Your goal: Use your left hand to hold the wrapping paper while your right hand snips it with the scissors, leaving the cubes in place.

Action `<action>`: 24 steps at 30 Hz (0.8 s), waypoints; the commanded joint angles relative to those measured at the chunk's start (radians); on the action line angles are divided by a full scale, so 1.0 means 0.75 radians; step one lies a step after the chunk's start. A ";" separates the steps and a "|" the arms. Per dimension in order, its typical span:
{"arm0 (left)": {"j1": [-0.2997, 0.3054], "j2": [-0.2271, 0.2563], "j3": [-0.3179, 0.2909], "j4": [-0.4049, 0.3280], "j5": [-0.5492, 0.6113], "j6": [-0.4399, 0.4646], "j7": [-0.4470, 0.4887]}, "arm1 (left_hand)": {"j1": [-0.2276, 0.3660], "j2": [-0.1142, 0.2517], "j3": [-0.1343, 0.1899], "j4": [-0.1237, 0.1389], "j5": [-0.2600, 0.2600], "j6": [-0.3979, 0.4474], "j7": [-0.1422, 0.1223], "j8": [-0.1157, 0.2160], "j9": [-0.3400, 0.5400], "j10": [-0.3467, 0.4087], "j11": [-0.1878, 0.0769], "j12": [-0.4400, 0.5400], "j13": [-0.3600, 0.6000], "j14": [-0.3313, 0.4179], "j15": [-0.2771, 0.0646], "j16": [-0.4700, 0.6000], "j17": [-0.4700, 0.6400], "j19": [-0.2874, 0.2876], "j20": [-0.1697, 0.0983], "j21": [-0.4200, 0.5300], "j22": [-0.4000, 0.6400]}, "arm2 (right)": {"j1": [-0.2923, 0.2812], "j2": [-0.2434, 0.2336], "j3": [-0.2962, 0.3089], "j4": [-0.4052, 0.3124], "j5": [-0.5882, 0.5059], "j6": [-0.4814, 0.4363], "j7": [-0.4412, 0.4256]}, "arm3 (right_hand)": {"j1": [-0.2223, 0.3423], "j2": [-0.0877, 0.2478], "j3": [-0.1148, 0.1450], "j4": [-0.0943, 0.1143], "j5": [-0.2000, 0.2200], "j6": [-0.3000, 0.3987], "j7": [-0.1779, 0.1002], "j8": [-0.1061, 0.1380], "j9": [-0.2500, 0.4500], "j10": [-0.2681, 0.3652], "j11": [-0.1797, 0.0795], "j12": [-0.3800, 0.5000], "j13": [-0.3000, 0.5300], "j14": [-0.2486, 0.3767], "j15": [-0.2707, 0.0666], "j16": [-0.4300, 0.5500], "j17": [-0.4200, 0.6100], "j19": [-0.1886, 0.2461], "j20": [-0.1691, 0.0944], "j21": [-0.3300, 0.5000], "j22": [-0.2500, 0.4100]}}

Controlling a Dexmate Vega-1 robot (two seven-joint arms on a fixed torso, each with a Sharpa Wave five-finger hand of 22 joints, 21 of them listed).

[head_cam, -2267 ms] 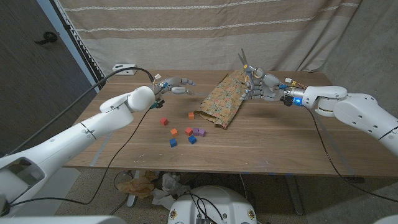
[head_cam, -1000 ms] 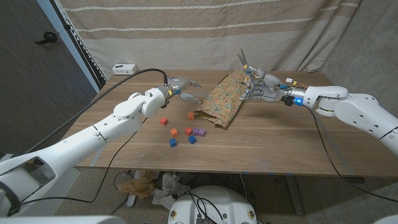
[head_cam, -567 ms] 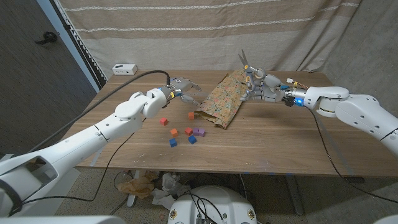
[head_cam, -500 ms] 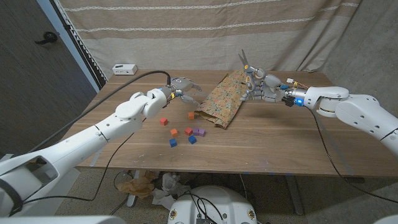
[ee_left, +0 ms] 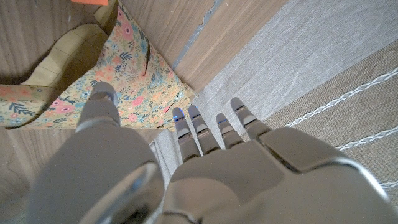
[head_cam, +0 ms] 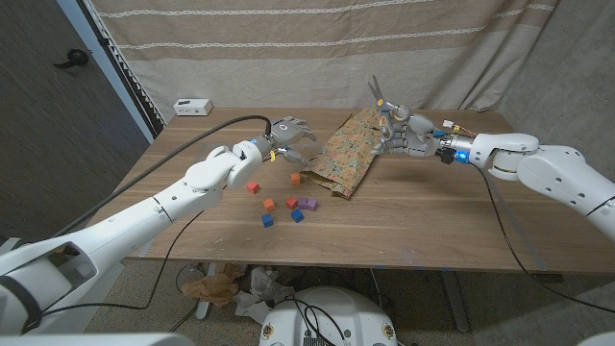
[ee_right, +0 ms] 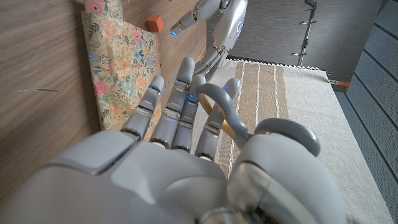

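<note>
The floral wrapping paper [head_cam: 344,154] lies crumpled at the table's middle back; it also appears as paper [ee_left: 124,81] and paper [ee_right: 121,62] in the wrist views. My left hand [head_cam: 287,135] hovers at its left edge with fingers spread and nothing in it. My right hand [head_cam: 404,134] grips the scissors [head_cam: 376,96] at the paper's right corner, blades pointing up. The scissors' handles [ee_right: 225,115] sit in its fingers. Small cubes lie in front of the paper: red [head_cam: 253,187], orange [head_cam: 295,178] and purple [head_cam: 307,204] among several.
A white box [head_cam: 194,106] sits at the table's back left corner. A striped curtain [head_cam: 317,48] hangs behind the table. Bare wood [head_cam: 404,221] stretches across the front and right.
My left hand has moved slightly right by the paper's left edge. The right hand, scissors, paper and cubes have stayed put.
</note>
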 commanded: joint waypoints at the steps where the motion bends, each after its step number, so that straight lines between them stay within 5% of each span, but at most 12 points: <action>1: -0.018 -0.032 0.032 0.037 0.103 -0.047 -0.011 | 0.020 0.004 -0.011 0.002 0.015 -0.020 0.001 -0.007 0.002 -0.033 0.001 -0.009 0.003 -0.016 -0.138 -0.006 0.003 -0.009 0.002 -0.008 0.005 | -0.017 -0.006 0.012 -0.008 0.008 0.004 -0.007 | 0.000 0.015 -0.004 -0.004 0.008 -0.248 0.259 -0.009 -0.001 -0.004 0.004 0.035 0.001 -0.008 -0.100 -0.002 0.002 0.007 0.001 -0.004 0.001; 24: -0.038 -0.033 0.044 0.081 0.083 -0.178 -0.004 | 0.059 0.033 -0.006 0.005 0.045 -0.068 0.000 -0.021 0.003 -0.122 0.003 -0.028 -0.002 -0.061 -0.121 -0.004 0.003 -0.004 0.001 -0.024 0.007 | -0.025 -0.015 0.021 -0.031 0.009 0.006 -0.014 | 0.000 0.022 -0.006 -0.008 0.007 -0.246 0.259 -0.016 0.005 -0.007 0.000 0.047 -0.005 -0.012 -0.097 -0.007 -0.002 0.011 0.001 -0.011 0.001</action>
